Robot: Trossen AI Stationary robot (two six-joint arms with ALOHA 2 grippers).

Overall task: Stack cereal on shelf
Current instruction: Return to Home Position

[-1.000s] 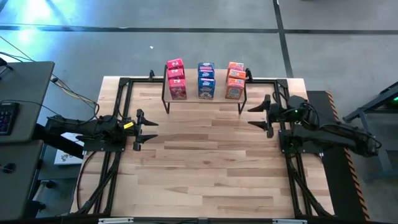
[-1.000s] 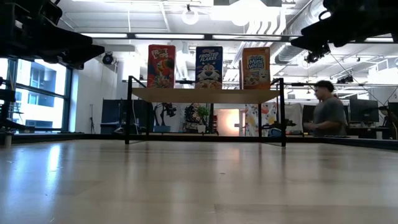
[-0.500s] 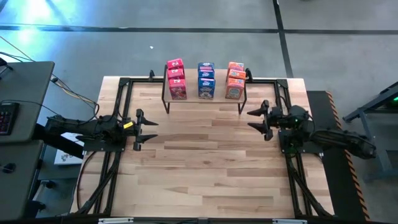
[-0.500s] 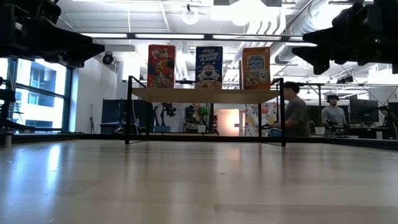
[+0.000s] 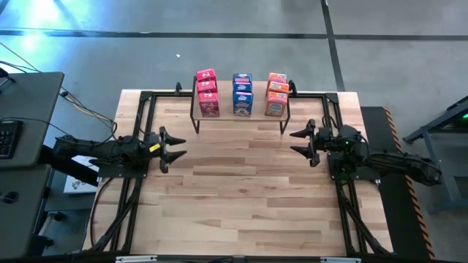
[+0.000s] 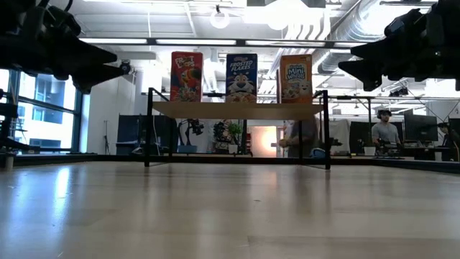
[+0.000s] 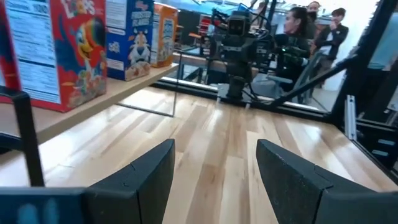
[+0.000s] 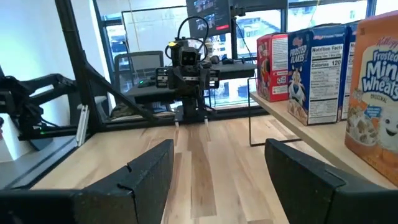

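Cereal lines the shelf at twelve o'clock. Left claw at nine, right claw at three, both open and empty; best withdrawn level, clear of the shelf.

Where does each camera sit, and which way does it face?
High: overhead, straight down; shelf, left gripper, right gripper, both open.
Low: tabletop height, level toward the shelf's cereal; arms at upper corners.
Left wrist: on left arm, facing right arm; own fingers show.
Right wrist: on right arm, facing left arm; own fingers show.
Shared: both wrists see the cereal.
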